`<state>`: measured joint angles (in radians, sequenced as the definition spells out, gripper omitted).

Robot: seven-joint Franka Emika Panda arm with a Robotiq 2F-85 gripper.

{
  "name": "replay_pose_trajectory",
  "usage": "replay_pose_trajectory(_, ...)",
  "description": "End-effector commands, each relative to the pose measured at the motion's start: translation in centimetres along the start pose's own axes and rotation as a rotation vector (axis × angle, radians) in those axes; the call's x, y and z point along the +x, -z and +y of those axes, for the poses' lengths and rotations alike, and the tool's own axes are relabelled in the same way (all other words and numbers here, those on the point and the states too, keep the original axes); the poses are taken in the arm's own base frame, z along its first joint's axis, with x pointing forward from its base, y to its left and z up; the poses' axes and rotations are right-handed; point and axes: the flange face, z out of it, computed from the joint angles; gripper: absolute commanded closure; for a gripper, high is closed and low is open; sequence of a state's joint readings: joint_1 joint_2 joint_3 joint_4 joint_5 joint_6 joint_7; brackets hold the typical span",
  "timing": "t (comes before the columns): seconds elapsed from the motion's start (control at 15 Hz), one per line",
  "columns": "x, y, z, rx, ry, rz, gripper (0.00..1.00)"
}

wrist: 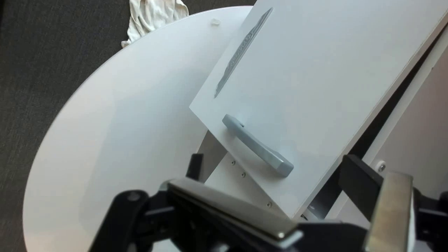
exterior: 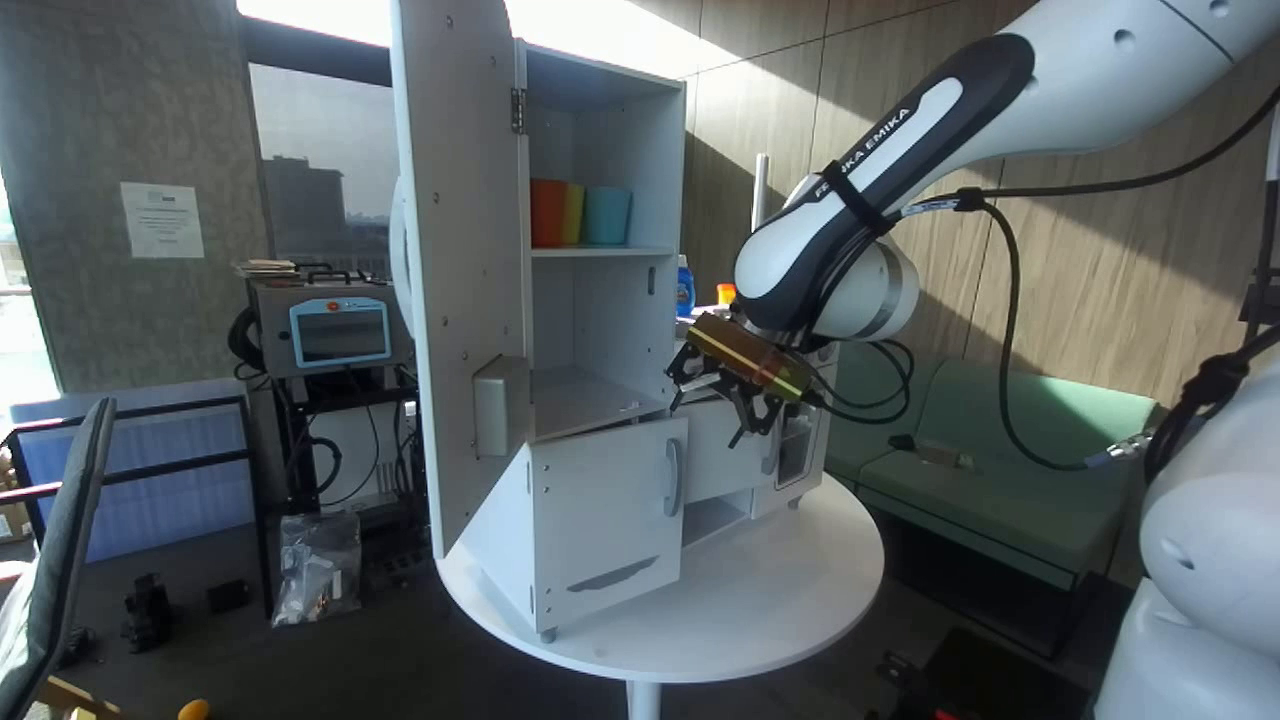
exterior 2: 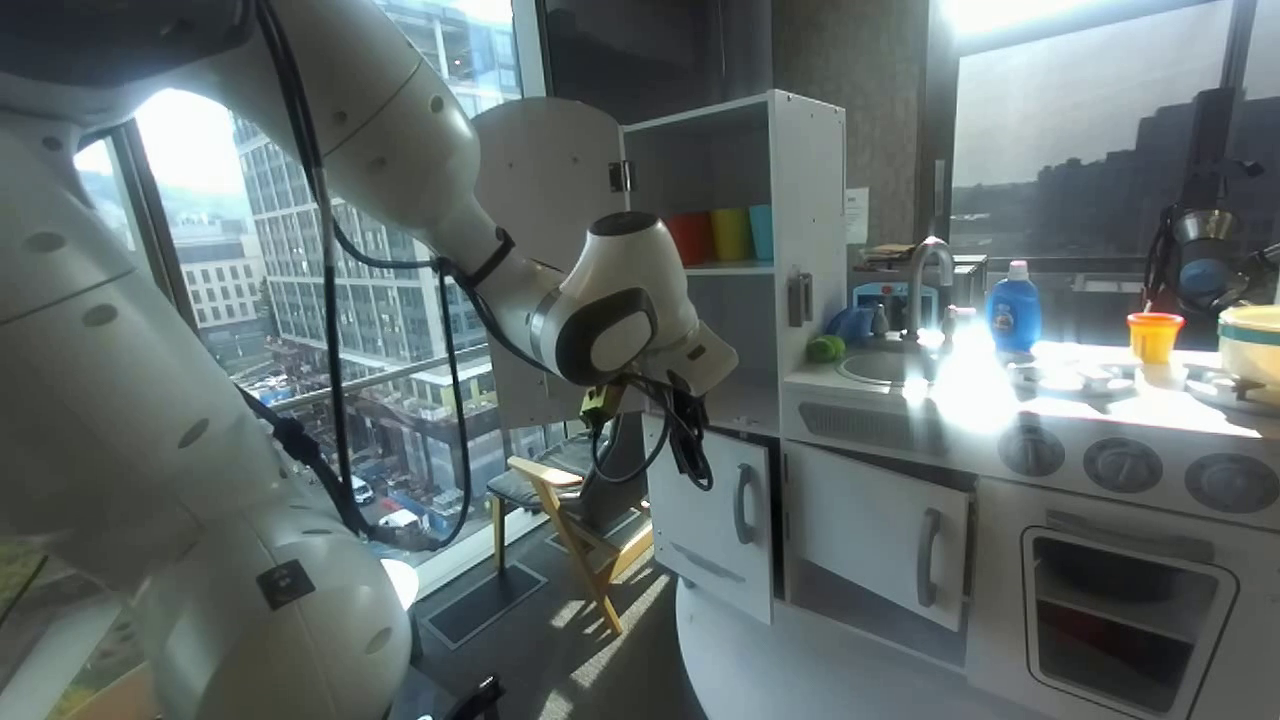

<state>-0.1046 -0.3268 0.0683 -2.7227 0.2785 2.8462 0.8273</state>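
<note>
My gripper point(exterior: 710, 410) is open and empty in front of the white play-kitchen cabinet. In the wrist view its fingers point(wrist: 278, 175) stand wide apart. Between and beyond them is the grey handle point(wrist: 258, 145) of the lower left door point(wrist: 315, 70), not gripped. That door stands slightly ajar, with a dark gap along its top edge; it also shows in both exterior views point(exterior: 610, 500) point(exterior 2: 715, 510). The tall upper door point(exterior: 465, 250) is swung wide open. Orange, yellow point(exterior 2: 732, 235) and teal point(exterior: 606, 215) cups stand on the upper shelf. In an exterior view the arm hides the fingers.
The cabinet stands on a round white table point(exterior: 780, 610). A neighbouring lower door point(exterior 2: 870, 525) is tilted ajar beside the oven point(exterior 2: 1120, 600). A sink point(exterior 2: 860, 368), blue bottle point(exterior 2: 1014, 315) and orange cup point(exterior 2: 1155, 338) are on the counter. A green sofa point(exterior: 1000, 490) stands behind.
</note>
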Motion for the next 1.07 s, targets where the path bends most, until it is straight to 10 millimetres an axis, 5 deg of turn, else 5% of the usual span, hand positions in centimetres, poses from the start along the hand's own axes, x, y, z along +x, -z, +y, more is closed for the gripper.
replay_pose_trajectory(0.0, 0.8, -0.9, -0.1, 0.037, -0.045, 0.031, 0.0)
replay_pose_trajectory(1.0, 4.0, -6.0, -3.1, 0.039, -0.078, 0.073, 0.0)
